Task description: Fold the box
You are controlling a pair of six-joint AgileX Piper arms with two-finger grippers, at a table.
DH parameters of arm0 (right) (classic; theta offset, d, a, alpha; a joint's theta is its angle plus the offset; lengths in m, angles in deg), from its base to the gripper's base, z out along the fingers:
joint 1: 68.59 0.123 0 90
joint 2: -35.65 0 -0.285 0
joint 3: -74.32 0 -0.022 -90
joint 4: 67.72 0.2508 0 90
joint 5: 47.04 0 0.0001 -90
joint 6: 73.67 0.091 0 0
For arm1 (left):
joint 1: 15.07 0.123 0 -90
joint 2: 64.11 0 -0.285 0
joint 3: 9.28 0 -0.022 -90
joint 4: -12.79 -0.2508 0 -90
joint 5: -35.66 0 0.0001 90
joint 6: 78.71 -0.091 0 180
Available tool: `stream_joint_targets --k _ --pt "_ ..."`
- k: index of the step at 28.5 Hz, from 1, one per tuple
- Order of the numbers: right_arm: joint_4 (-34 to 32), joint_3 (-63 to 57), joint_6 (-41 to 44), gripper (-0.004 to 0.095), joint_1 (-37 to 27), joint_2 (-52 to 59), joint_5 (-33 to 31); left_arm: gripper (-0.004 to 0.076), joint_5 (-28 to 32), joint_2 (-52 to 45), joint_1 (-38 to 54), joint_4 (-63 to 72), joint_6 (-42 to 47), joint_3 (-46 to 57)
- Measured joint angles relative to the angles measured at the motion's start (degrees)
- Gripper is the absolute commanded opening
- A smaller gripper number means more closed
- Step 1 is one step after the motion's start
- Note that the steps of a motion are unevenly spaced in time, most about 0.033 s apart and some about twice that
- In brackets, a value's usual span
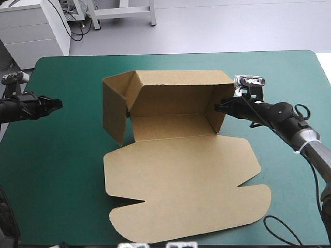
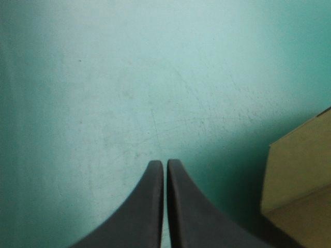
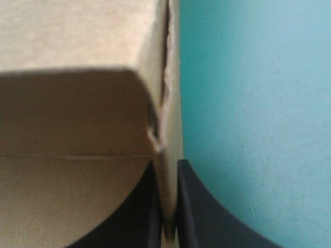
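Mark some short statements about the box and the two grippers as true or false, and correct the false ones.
1. The right gripper is shut on the right wall of the box. True.
2. The left gripper holds the box's left wall. False: its fingers are shut on nothing, and it is over the teal-green table cover, apart from the box.
3. The near part of the box lies flat on the table. True.
4. The box's far wall lies flat too. False: it stands upright, with side walls raised at both its ends.
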Motion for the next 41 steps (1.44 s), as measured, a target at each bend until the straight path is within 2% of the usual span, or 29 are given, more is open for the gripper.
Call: stream_joint_targets --k 4,9,14,20,24,29,34,41 --pt "-13.14 3.5 12.2 -0.0011 -1.27 0.05 -6.92 0.0006 0.51 0.0 -0.22 -0.05 0.0 0.0" --pt "-27.52 12.11 24.38 -0.0008 -1.1 -0.01 -19.25 0.0006 0.78 0.0 -0.27 -0.16 0.0 0.0" --pt "-36.93 20.47 34.2 -0.0008 -0.93 -0.01 -32.73 0.0006 1.84 0.0 -0.27 0.25 0.0 0.0" --pt "-41.2 27.98 40.17 -0.0007 -0.93 -0.01 -47.11 0.0006 2.29 0.0 -0.27 1.92 0.0 0.0" --pt "-41.19 30.69 42.39 -0.0007 -0.93 0.04 -49.54 0.0006 2.17 0.0 -0.86 2.65 0.0 0.0" --pt "-41.01 31.16 43.24 -0.0007 -0.88 -2.15 -49.6 0.0006 2.05 0.05 -3.18 2.57 0.0 0.0" --pt "-41.01 31.22 43.55 -0.0007 -0.88 -8.21 -49.47 0.0006 2.17 0.05 -4.29 2.57 0.0 0.0" --pt "-40.76 37.24 43.79 -0.0007 -0.88 -13.93 -49.4 0.0006 2.39 0.05 -4.29 2.57 0.0 0.0"
